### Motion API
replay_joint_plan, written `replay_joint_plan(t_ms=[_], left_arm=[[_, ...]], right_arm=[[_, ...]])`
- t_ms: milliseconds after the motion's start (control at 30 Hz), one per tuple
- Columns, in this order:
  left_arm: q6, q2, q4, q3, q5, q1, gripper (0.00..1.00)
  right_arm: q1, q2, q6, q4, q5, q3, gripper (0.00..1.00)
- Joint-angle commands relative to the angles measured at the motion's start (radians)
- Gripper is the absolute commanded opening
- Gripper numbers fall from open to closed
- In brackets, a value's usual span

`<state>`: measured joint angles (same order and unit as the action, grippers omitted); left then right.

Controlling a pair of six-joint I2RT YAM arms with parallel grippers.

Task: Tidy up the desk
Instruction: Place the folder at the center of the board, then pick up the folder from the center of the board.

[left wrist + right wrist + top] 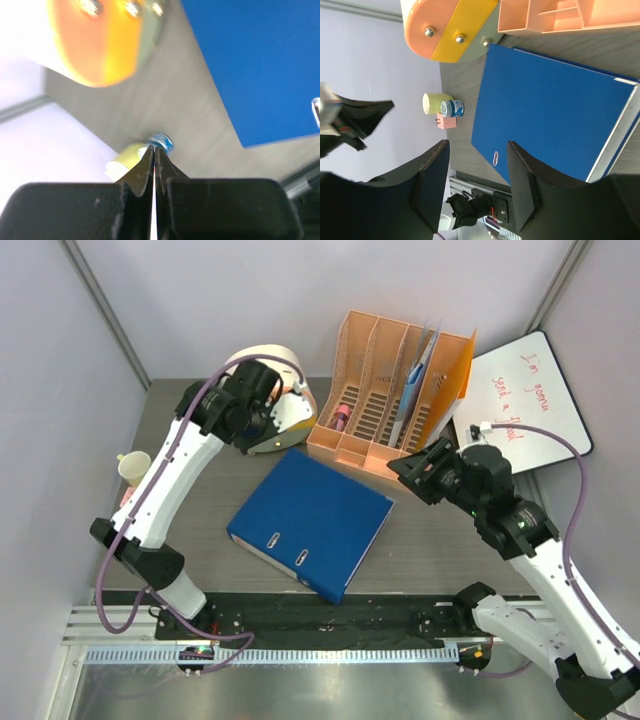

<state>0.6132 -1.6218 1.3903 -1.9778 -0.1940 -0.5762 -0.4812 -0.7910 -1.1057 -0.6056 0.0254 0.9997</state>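
Worktop [420, 530]: one binder [310, 523], one rack [400, 390], one cup [432, 103]. Left hand [154, 150] pressed together, empty; right hand [477, 145] spread.

Orange disc [97, 47] blurred — cropped, binder [260, 65] and desk [200, 132] cut off

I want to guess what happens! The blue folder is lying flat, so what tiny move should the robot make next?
Probably the right hand, open beside a corner of the blue folder, should dip down to that edge. The folder lies flat on the desk, and the orange rack behind it has free slots.
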Motion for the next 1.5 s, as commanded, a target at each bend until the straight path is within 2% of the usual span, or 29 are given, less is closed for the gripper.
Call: replay_joint_plan(t_ms=[0, 67, 133, 167, 200, 233, 300, 400, 433, 533, 833, 1033, 1167, 1333, 1467], left_arm=[[-0.018, -0.018, 0.273, -0.108, -0.073, -0.031, 0.00], [-0.055, 0.000, 0.273, -0.075, -0.024, -0.016, 0.03], [-0.082, 0.020, 0.271, 0.004, 0.132, 0.033, 0.09], [-0.093, 0.040, 0.271, 0.037, 0.187, 0.056, 0.21], [-0.096, 0.043, 0.271, 0.066, 0.353, 0.115, 0.26], [-0.099, 0.048, 0.260, 0.126, 0.417, 0.146, 0.34], [-0.078, 0.059, 0.231, 0.196, 0.522, 0.218, 0.37], [-0.029, 0.042, 0.194, 0.336, 0.602, 0.300, 0.39], [-0.014, 0.031, 0.203, 0.350, 0.669, 0.315, 0.40], [0.009, -0.007, 0.204, 0.404, 0.755, 0.358, 0.40], [0.005, -0.041, 0.066, 0.526, 0.817, 0.363, 0.39], [-0.013, -0.082, -0.048, 0.594, 0.806, 0.363, 0.38], [-0.029, -0.119, -0.112, 0.599, 0.775, 0.363, 0.38], [-0.073, -0.196, -0.183, 0.588, 0.746, 0.363, 0.37], [-0.104, -0.250, -0.185, 0.495, 0.760, 0.363, 0.36]], right_arm=[[-0.031, -0.037, 0.041, 0.109, 0.050, 0.059, 0.56], [-0.053, -0.048, 0.052, 0.090, 0.059, 0.051, 0.57], [-0.085, -0.039, 0.056, 0.038, 0.045, 0.030, 0.59], [-0.091, -0.030, 0.053, 0.021, 0.042, 0.014, 0.62], [-0.094, -0.019, 0.049, 0.007, 0.048, -0.004, 0.63], [-0.096, 0.011, 0.043, -0.018, 0.051, -0.050, 0.64], [-0.094, 0.045, 0.006, -0.033, 0.071, -0.110, 0.64], [-0.094, 0.108, -0.049, -0.036, 0.096, -0.243, 0.64], [-0.096, 0.121, -0.063, -0.039, 0.109, -0.303, 0.64], [-0.099, 0.154, -0.097, -0.017, 0.134, -0.398, 0.67], [-0.099, 0.069, -0.143, 0.161, 0.159, -0.582, 0.73], [-0.099, 0.036, -0.232, 0.409, 0.133, -0.752, 0.81], [-0.097, -0.025, -0.247, 0.519, 0.088, -0.805, 0.82], [-0.099, -0.102, -0.287, 0.760, 0.038, -0.865, 0.82], [-0.097, -0.175, -0.302, 0.895, 0.034, -0.888, 0.82]])
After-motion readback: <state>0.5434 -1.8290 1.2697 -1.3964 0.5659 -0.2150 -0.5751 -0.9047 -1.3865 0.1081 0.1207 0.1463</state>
